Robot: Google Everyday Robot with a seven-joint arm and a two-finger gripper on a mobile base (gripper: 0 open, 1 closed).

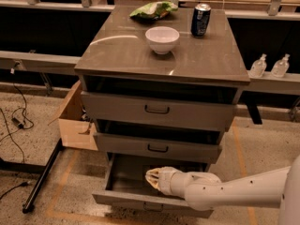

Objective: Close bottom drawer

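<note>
The bottom drawer [123, 199] of the grey cabinet [159, 55] is pulled well out, its shallow grey box open to view and its low front panel near the lower edge of the camera view. My gripper [152, 178] is at the end of the white arm that reaches in from the lower right. It hovers over the inside of the open bottom drawer, just behind the front panel, near its middle. The middle drawer [157, 147] and top drawer [157, 109], each with a black handle, stand slightly out.
On the cabinet top are a white bowl [162, 39], a dark soda can [201, 19] and a green bag [153, 10]. A cardboard box [75, 121] sits left of the cabinet. A black stand leg [43, 177] and cables lie on the floor at left. Two bottles [269, 66] stand at right.
</note>
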